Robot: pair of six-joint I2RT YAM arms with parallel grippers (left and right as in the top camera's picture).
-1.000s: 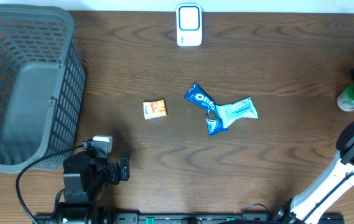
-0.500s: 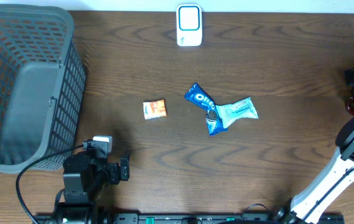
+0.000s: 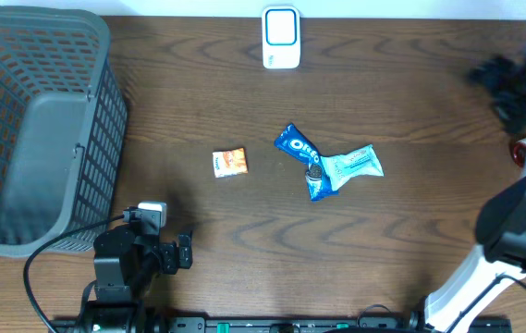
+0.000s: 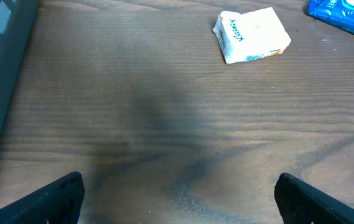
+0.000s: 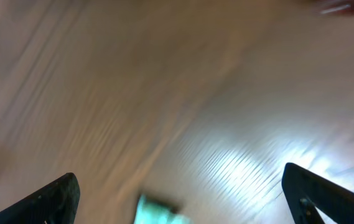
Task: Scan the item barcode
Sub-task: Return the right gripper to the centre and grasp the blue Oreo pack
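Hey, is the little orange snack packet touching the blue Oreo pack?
Apart. The overhead view shows a strip of bare table between the orange packet and the Oreo pack.

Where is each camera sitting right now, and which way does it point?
Overhead: above the table, looking straight down on basket, scanner and snack packets; left arm at bottom, right arm at right edge.
Left wrist: low over the table, facing the small packet; open left gripper at the bottom.
Right wrist: blurred, facing wood; open right gripper.
Shared: small packet, overhead and left wrist.
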